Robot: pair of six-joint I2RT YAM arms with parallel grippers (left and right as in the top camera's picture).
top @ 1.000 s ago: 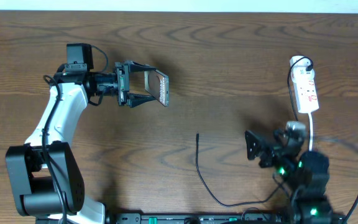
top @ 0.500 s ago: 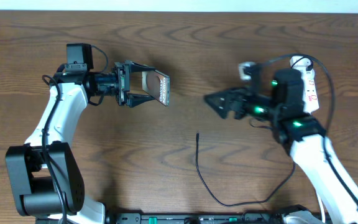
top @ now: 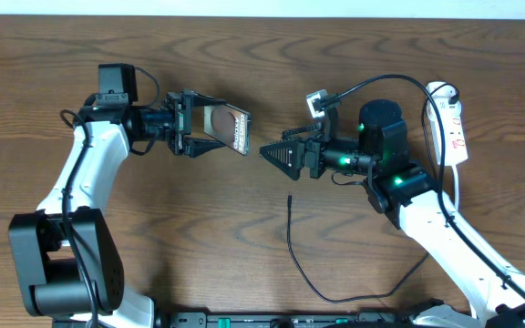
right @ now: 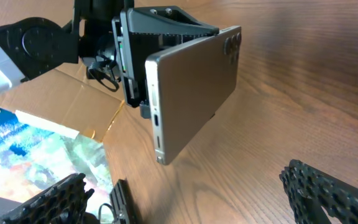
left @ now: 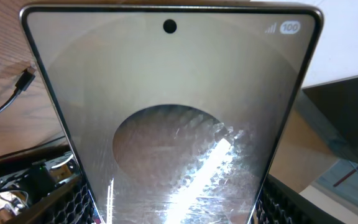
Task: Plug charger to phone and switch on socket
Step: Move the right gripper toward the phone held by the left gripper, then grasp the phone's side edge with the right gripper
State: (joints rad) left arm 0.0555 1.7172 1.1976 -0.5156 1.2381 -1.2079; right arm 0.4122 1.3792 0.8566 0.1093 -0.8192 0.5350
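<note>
My left gripper (top: 215, 128) is shut on the phone (top: 236, 129) and holds it on edge above the table. In the left wrist view the phone's glossy face (left: 173, 93) fills the frame between the fingers (left: 173, 211). My right gripper (top: 277, 154) is open and empty, just right of the phone, pointing at it. In the right wrist view the phone's lower edge (right: 191, 93) hangs ahead of the open fingers (right: 197, 199). The charger, a thin black cable (top: 290, 232), lies on the table below the right gripper; its tip also shows in the left wrist view (left: 25, 78). The socket (top: 451, 125) lies at the far right.
The socket's white cord (top: 458, 193) runs down the right side beside my right arm. A thick black robot cable (top: 372, 84) loops over the right arm. The table's back edge (top: 262, 17) runs along the top. Cardboard (right: 55, 93) shows beyond the table.
My right arm has swung from the front right up and left to the middle, its open gripper now close to the phone. The left gripper has turned the phone slightly.
</note>
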